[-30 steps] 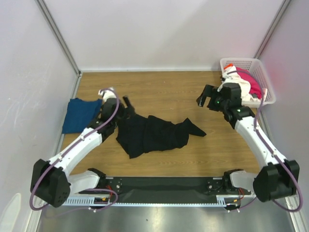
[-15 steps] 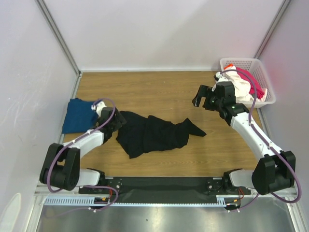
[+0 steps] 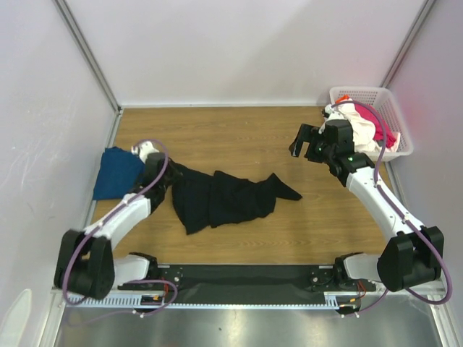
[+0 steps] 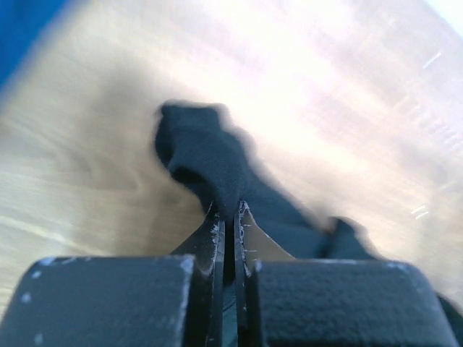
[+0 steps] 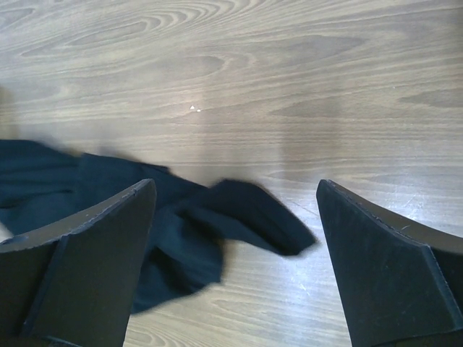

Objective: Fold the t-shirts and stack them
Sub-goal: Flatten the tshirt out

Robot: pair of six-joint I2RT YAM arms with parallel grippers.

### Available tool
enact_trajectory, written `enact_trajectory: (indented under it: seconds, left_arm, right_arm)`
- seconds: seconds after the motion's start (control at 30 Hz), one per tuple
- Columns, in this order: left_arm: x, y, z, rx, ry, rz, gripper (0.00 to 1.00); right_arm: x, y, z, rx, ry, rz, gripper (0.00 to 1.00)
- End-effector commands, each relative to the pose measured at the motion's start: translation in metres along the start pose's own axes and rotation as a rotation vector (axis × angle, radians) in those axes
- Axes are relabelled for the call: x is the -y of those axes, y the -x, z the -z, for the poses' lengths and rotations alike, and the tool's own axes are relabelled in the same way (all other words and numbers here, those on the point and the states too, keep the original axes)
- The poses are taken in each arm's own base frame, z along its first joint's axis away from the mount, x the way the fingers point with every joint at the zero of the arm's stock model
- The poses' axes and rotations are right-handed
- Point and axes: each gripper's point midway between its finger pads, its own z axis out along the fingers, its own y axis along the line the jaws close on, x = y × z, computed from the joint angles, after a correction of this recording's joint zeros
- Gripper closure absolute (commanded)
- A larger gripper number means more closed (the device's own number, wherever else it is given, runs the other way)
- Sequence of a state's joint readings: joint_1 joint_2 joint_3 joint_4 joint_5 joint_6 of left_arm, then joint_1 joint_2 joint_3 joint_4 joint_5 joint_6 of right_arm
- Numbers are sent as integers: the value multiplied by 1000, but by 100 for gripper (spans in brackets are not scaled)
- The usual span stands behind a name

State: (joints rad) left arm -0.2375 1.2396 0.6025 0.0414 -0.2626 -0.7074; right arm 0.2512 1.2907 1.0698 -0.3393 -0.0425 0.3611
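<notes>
The left end effector (image 4: 230,211) is pinched tight on a bunched corner of the black t-shirt (image 3: 226,199). It grips the garment's left end, just beside the folded dark blue t-shirt (image 3: 116,172). The right end effector (image 3: 304,142) hangs wide open and holds nothing, above bare wood near the shirt's pointed right tip.

The step looks like spreading the crumpled shirt flat before folding. To do it well, I judge the left grip should draw the cloth gently and low over the counter (image 3: 239,130), without dragging it across the blue one. The right should descend on the far tip so the 2 ends pull taut.

The black fabric is soft, matte and limp, lying in deep irregular folds. The counter is smooth, with a wood-grain surface. The white and pink-red t-shirts (image 3: 362,129) sit heaped in a rigid white lattice basket (image 3: 396,108) at the back right.
</notes>
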Motion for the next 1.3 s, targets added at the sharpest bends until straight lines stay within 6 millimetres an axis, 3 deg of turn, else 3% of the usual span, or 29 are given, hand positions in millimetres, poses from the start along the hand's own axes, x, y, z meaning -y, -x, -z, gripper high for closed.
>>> enact_trajectory:
  seconds: [0.0, 0.07, 0.17, 0.27, 0.33, 0.37, 0.4, 0.47, 0.5, 0.57, 0.6, 0.67, 0.7, 0.77, 0.8, 0.83, 0.87, 0.9, 0.97, 1.0, 1.03, 1.1, 1.13, 1.17, 1.23, 1.27]
  left_arm:
    - [32, 108, 52, 269, -22, -96, 100]
    - [50, 132, 74, 305, -77, -143, 99]
    - [83, 139, 95, 304, -190, -203, 100]
    - [119, 122, 105, 292, -231, -265, 100]
    - [147, 94, 106, 250, -255, -309, 100]
    - [165, 90, 109, 246, -285, -308, 100]
    - [189, 73, 118, 225, -341, -318, 100]
    - [218, 59, 115, 214, -355, -329, 100]
    - [241, 47, 123, 207, -417, -325, 100]
    - [266, 31, 122, 180, -461, -316, 100]
    - [279, 2, 110, 135, -470, -331, 100]
    - [299, -18, 108, 94, -502, -322, 100]
    - [308, -48, 98, 30, -520, -338, 100]
    - [334, -74, 105, -48, -613, -342, 100]
    - [344, -101, 105, -80, -645, -400, 89]
    - [351, -113, 107, -100, -661, -436, 67]
    - [374, -108, 121, -98, -711, -441, 40]
    - [377, -128, 126, -149, -741, -496, 1]
    - [386, -122, 141, -154, -797, -500, 0]
    - [382, -116, 141, -148, -781, -509, 0]
    - [381, -99, 149, -118, -780, -506, 0]
    - [362, -69, 141, -68, -700, -517, 0]
    - [354, -40, 151, -24, -687, -487, 0]
    - [334, -37, 141, -19, -632, -491, 0]
    - [296, -6, 118, 20, -521, -448, 0]
    - [267, -5, 108, 7, -458, -428, 0]
  right_arm:
    - [-8, 18, 3, 50, 23, 26, 0]
    - [-9, 15, 2, 45, 31, 24, 0]
    - [-11, 14, 0, 50, 45, 22, 0]
    - [-12, 15, 1, 53, 51, 21, 0]
    - [-9, 13, 1, 50, 35, 17, 0]
    - [-6, 13, 2, 52, 19, 17, 0]
    - [-3, 15, 5, 63, 8, 15, 0]
    - [4, 16, 8, 70, -21, -5, 0]
    - [9, 16, 12, 68, -36, -17, 0]
    - [29, 21, 17, 76, -80, -73, 0]
    - [35, 21, 20, 71, -91, -113, 0]
    - [55, 26, 30, 86, -92, -177, 0]
    - [60, 27, 33, 96, -86, -192, 0]
    - [72, 32, 43, 131, -104, -206, 0]
    - [77, 29, 44, 128, -122, -201, 0]
    - [81, 29, 45, 133, -141, -199, 0]
    - [83, 26, 45, 120, -149, -202, 0]
    - [84, 25, 45, 115, -152, -204, 0]
    - [83, 23, 44, 104, -148, -211, 0]
    - [83, 20, 43, 100, -143, -214, 0]
    - [80, 19, 42, 95, -127, -215, 0]
    - [77, 18, 38, 95, -98, -209, 0]
    - [69, 16, 36, 80, -51, -204, 0]
    - [67, 15, 32, 75, -40, -205, 0]
    - [64, 5, 21, 38, -37, -202, 0]
    - [52, -2, 14, 18, -17, -172, 0]
